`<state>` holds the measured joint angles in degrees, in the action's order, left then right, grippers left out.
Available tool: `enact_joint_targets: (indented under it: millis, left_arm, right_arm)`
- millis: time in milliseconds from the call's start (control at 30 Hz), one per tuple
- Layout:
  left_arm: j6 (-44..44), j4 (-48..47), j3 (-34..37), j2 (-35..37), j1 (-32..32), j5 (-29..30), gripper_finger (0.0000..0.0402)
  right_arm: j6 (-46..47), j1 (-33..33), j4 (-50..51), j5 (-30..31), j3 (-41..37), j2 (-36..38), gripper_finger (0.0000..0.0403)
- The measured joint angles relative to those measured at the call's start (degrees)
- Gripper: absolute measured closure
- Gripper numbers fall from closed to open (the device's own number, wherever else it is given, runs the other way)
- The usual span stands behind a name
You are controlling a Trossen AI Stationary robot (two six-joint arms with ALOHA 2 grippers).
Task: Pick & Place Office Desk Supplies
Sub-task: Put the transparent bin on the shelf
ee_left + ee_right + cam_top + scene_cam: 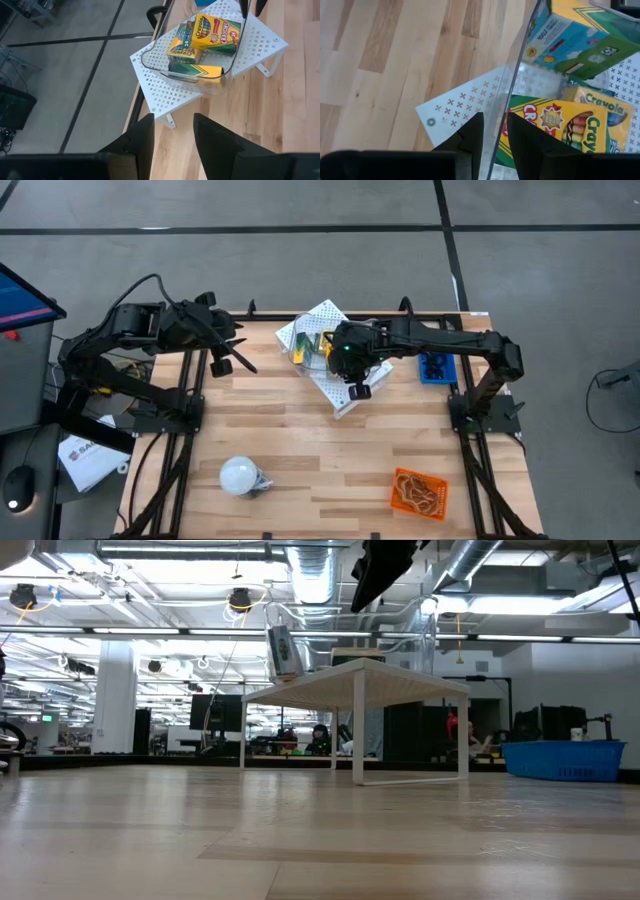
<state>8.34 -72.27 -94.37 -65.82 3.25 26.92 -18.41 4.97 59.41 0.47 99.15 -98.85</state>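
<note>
**Right arm over the crayon bowl, left arm waiting at the edge**

Grey floor point(300, 205) crossed by dark lines surrounds the pale wooden counter point(300, 440); the low view looks past it into a wide hall with ceiling ducts and strip lights. At the counter's far edge, near the middle, the white perforated box point(330, 312) stands on its short legs, set askew, one corner close to the rim; on it sits a clear bowl point(150, 65) holding the crayon boxes point(215, 32), three yellow-and-green packs lying loosely at different angles.

The right gripper point(494, 117) hangs over that bowl, one finger on each side of its clear wall; whether the jaws pinch the wall or only bracket it, I cannot tell. The left gripper point(173, 117) waits at the far left edge of the counter, pointed toward the box, jaws parted with nothing between them.

A blue bin point(437, 367) sits at the right edge just beside the right arm; an orange tray point(397, 480) of tan rubber bands point(420, 492) lies at the near right corner; a white bulb point(238, 475) rests near the front left. The middle of the counter is bare wood.
</note>
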Motion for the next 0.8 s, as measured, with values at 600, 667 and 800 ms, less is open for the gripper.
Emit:
enact_joint_targets:
  millis: [600, 667, 800]
  left_arm:
    - [-1.14, -0.17, 0.0, 0.0, 0.0, -0.07, 0.0276]
    - [-1.14, -0.17, 0.0, 0.0, 0.0, -0.11, 0.0276]
    - [-1.18, -0.17, 0.0, 0.0, 0.0, -0.11, 0.0276]
  right_arm:
    - [-2.93, 0.99, 1.86, 0.02, -0.02, -3.09, 0.0337]
    - [-3.75, 1.05, 3.98, -0.29, -0.02, -3.08, 0.0357]
    - [-6.52, 0.85, 8.85, -0.74, 0.15, -2.8, 0.0395]
